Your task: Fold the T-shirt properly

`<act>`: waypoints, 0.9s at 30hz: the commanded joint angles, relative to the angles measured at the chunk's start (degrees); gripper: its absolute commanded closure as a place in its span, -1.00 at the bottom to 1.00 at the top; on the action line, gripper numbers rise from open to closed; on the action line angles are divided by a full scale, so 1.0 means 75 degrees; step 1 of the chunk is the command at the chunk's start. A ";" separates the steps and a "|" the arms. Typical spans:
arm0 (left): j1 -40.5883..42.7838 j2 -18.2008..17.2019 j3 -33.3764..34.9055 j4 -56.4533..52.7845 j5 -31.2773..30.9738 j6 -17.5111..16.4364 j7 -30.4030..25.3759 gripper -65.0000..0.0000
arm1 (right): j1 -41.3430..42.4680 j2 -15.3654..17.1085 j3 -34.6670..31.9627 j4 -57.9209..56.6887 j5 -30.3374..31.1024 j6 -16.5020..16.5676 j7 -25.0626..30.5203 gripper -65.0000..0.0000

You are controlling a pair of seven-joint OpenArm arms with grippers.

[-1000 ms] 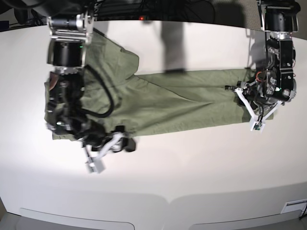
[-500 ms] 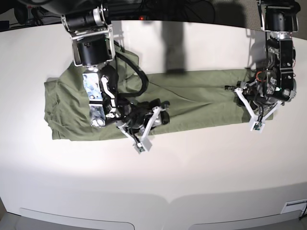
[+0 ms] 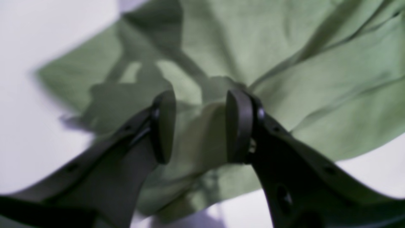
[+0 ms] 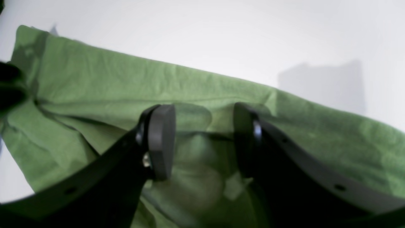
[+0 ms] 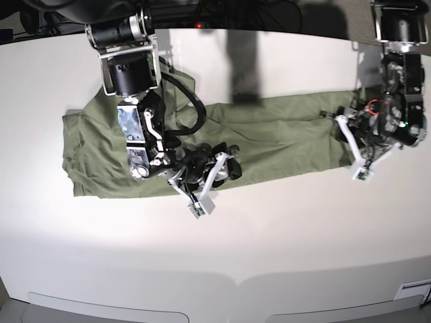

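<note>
Left wrist view first: the left claw (image 3: 199, 126) hangs low over the T-shirt (image 3: 284, 63), its two dark pads (image 3: 164, 126) standing apart, with a raised hump of green cloth showing in the gap; the picture is too soft to tell whether the pads actually pinch that hump. White surface (image 3: 38, 47) shows at 9 to 10 o'clock and again at 4 o'clock, so the claw sits near an edge of the garment. Over to the right wrist view: the right claw (image 4: 202, 142) also has its pads (image 4: 161, 142) apart, with rumpled fabric bulging between them and a small pale patch down near 6 o'clock; whether cloth is gripped I cannot tell. The T-shirt (image 4: 110, 82) runs as a long band from 9 o'clock across to 3 o'clock, with bare surface (image 4: 221, 31) filling the top. Now the base view: the T-shirt (image 5: 269, 134) lies stretched out as a long, wrinkled green strip across the middle of the pale surface (image 5: 215, 256), its wider end at 9 o'clock. The right claw (image 5: 205, 178) is down at the near edge of the cloth, left of centre, its black fingers pointing toward 3 o'clock. The left claw (image 5: 353, 151) sits over the narrow end at 3 o'clock, its white bracket splayed across the cloth's edge.
</note>
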 commanded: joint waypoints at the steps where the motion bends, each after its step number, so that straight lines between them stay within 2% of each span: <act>1: -0.0076 -0.0256 -0.0044 0.0256 -0.0245 0.0015 0.0009 0.23 | 0.0143 0.0006 0.0003 0.0026 -0.0277 -0.0108 -0.0172 0.07; 6: 0.0300 -0.0781 -0.0044 0.0382 -0.1131 -0.0017 0.0242 0.23 | 0.0143 0.0003 0.0003 0.0026 -0.0245 -0.0210 -0.0166 0.07; 8: 0.0449 -0.0793 -0.0044 0.0382 -0.1122 -0.0017 -0.0236 0.23 | 0.0146 0.0000 0.0003 0.0026 -0.0216 -0.0210 -0.0166 0.07; 11: 0.0542 -0.0784 -0.0044 0.0382 -0.0836 -0.0015 -0.1419 0.23 | 0.0143 -0.0020 0.0003 0.0026 -0.0219 -0.0210 -0.0172 0.07; 12: 0.0513 -0.0784 -0.0044 0.0382 -0.0705 -0.0012 -0.1527 0.23 | 0.0143 -0.0020 0.0003 0.0026 -0.0221 -0.0210 -0.0189 0.07; 16: 0.0396 -0.0793 -0.0044 0.0382 -0.0096 -0.0017 -0.0793 0.23 | 0.0143 0.0009 0.0003 0.0026 -0.0224 -0.0210 -0.0274 0.07; 21: 0.0586 -0.0793 -0.0044 0.0379 0.0522 -0.0020 -0.0519 0.23 | 0.0143 0.0017 0.0003 0.0026 -0.0221 -0.0210 -0.0271 0.07; 27: 0.0790 -0.0790 -0.0041 0.0379 0.0286 -0.0015 -0.0618 0.23 | 0.0143 0.0023 0.0003 0.0026 -0.0224 -0.0210 -0.0286 0.07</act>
